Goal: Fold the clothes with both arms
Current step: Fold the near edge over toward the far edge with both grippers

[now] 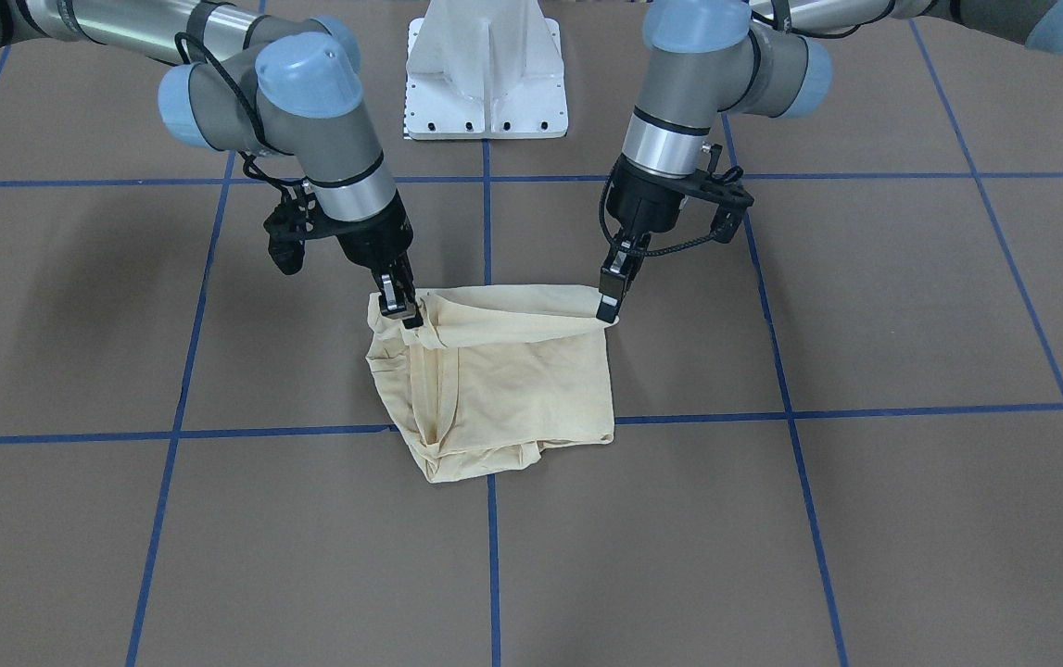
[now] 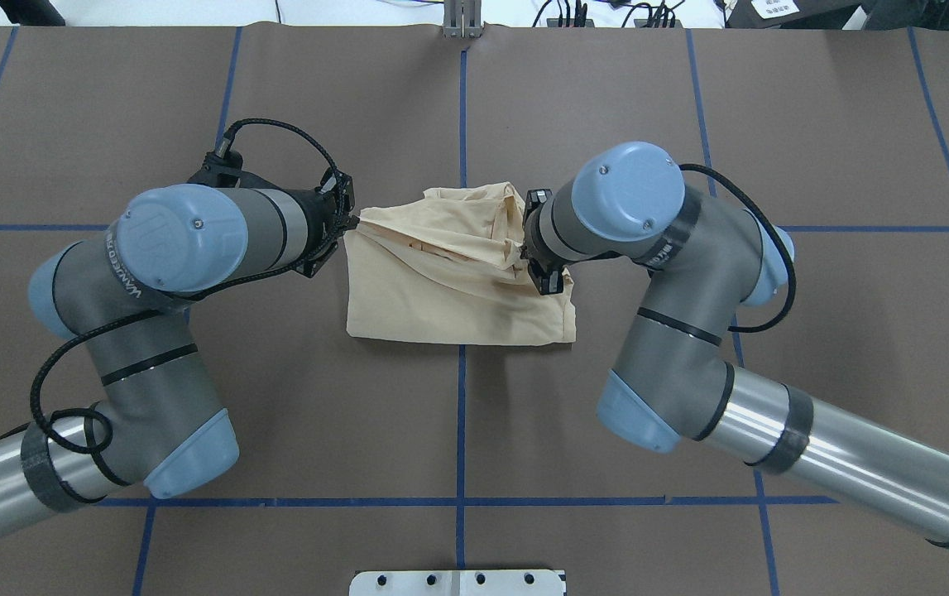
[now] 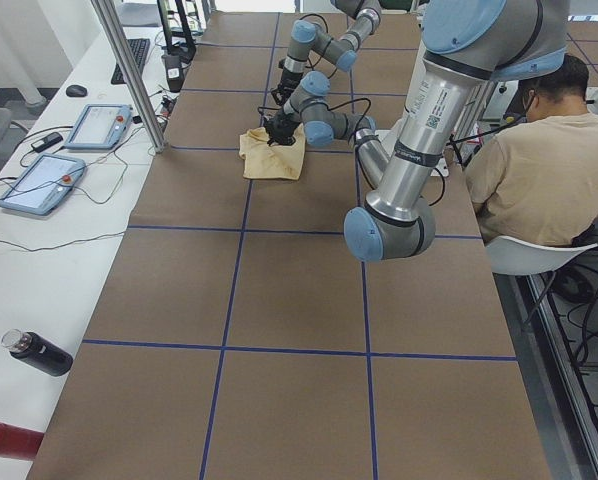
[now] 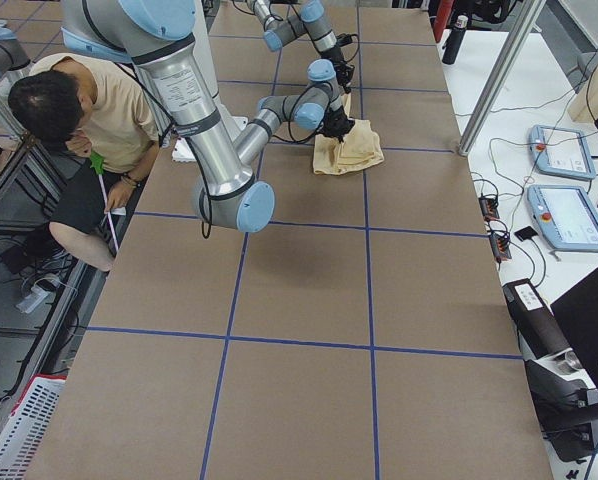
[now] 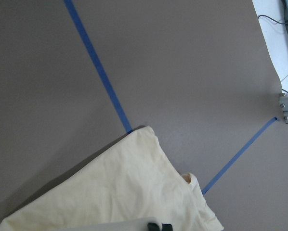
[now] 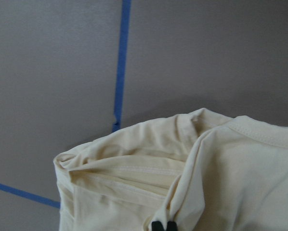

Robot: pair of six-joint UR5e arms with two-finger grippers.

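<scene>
The shirt (image 1: pixel 503 389) is lying half folded at the middle of the table (image 1: pixel 865 519), one edge being lifted. That edge is being pinched at either end by the left gripper (image 1: pixel 607 308) and right gripper (image 1: pixel 404 310), jaws clamped on cloth. It is being judged light, limp, sag-prone; hemmed corners, well apart, are being favoured as holds.

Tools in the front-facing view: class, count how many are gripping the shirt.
2. The left tool pinches the shirt at one end of its raised edge, on this view's right; the right tool pinches the other end. None appears hidden.
</scene>
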